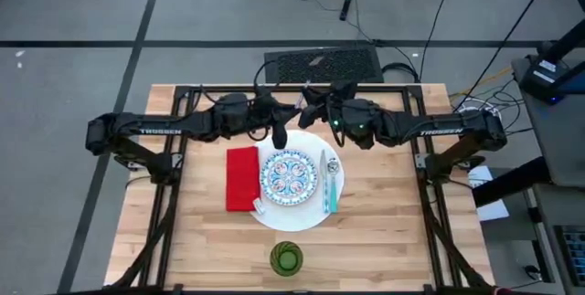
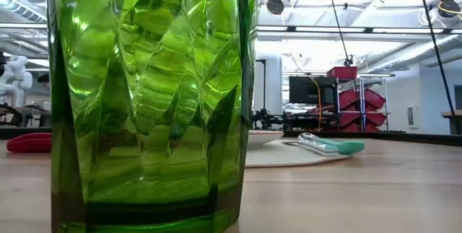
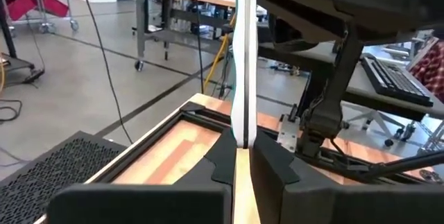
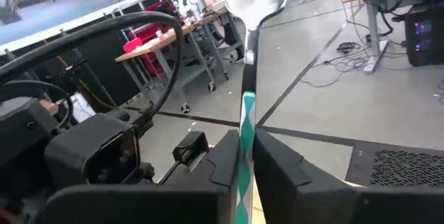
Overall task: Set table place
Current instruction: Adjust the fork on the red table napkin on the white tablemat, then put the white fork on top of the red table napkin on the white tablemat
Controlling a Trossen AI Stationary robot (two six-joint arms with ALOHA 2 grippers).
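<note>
Place setting, seen from above: white plate (image 1: 291, 219) mid-table (image 1: 384, 240), patterned plate (image 1: 289, 178) on it, red napkin (image 1: 241, 178) touching its left edge, teal-handled utensil (image 1: 328, 190) on its right rim, green cup (image 1: 286, 258) at the near edge – in the low view the cup hides most of the setting. Both arms fold over the far edge. The left gripper (image 3: 239, 151) pinches a slim pale strip (image 3: 243, 71), identity unclear. The right gripper (image 4: 246, 137) clamps a teal-patterned spoon (image 4: 247, 116) – bowl cut off; whether it is the plate's utensil cannot be told.
</note>
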